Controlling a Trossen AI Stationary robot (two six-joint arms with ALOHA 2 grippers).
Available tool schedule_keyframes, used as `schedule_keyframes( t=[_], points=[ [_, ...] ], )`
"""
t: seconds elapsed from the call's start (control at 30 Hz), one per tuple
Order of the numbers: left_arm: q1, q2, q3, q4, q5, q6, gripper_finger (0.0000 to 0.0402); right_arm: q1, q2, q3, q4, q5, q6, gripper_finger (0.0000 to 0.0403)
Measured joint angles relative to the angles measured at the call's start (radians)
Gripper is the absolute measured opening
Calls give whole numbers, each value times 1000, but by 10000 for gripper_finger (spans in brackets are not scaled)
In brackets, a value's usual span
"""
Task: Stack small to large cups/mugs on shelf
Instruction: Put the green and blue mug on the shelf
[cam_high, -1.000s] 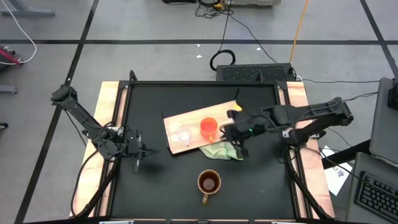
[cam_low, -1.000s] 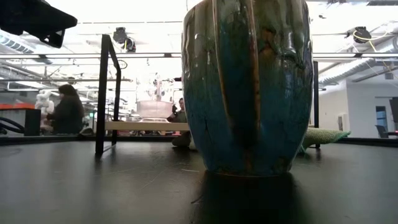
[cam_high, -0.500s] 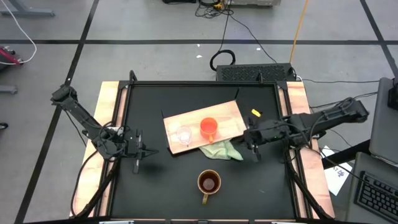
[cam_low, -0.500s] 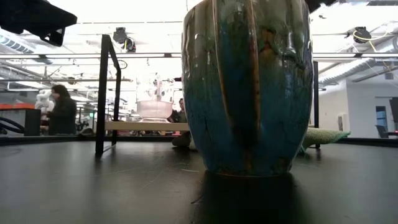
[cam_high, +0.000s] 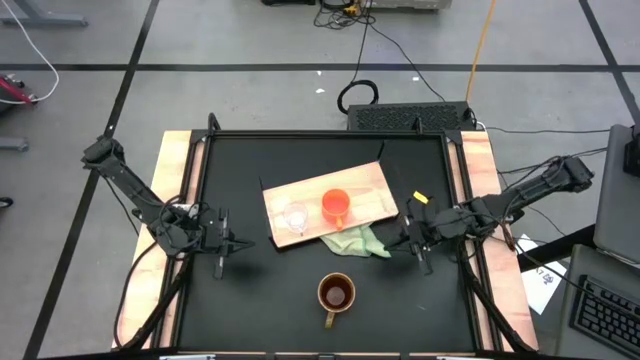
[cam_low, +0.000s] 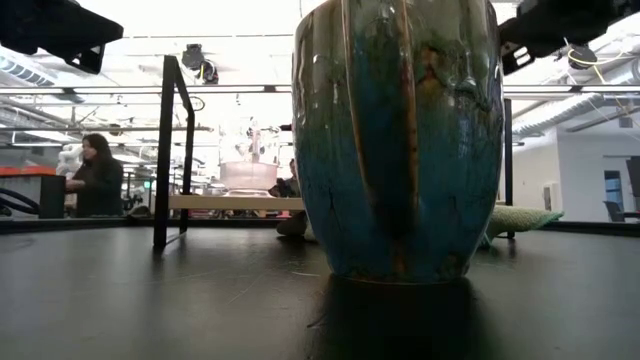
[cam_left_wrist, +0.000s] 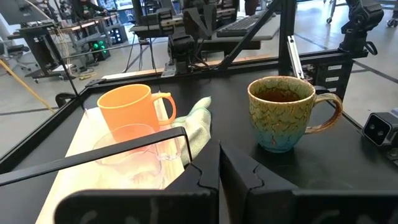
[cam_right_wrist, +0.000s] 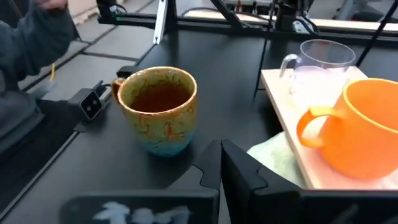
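2 cups on shelf (cam_high: 370, 188): clear glass cup (cam_high: 295, 217), orange mug (cam_high: 336, 206) | olive-brown mug (cam_high: 335, 294) on table | both fingers closed

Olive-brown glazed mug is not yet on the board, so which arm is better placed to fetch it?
Right, probably: the right pincer hangs nearer the olive-brown glazed mug and faces it in its wrist view; the left pincer waits farther off.

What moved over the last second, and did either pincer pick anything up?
The right pincer drew back from the orange mug on the shelf, toward the table's right side, and now sits shut and empty past the green cloth. The left pincer, glass cup, orange mug and olive-brown mug stayed put.
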Motion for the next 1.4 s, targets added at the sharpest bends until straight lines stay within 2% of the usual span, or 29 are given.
schedule_keyframes(
  t=[0.2, 0.47, 1.0, 1.17, 1.23, 1.4],
  points=[
    [0, 0, 0, 0, 0, 0, 8, 19, -43, -108, 119, 2, 5, 0],
    [0, 0, 0, 5, 0, -1, 8, 19, -93, -193, 152, 22, 22, 0],
    [0, 5, 15, 7, 4, -38, 7, 19, -108, -207, 152, 22, 11, 0],
    [0, 95, 141, 2, 80, -13, 7, 33, -136, -208, 157, 22, -10, 0],
    [2, 162, 228, -14, 81, 6, 7, 40, -150, -208, 157, 22, -17, 0],
    [36, 337, 483, -171, 114, 19, 7, 56, -173, -208, 154, 22, -20, 0]
  ],
)
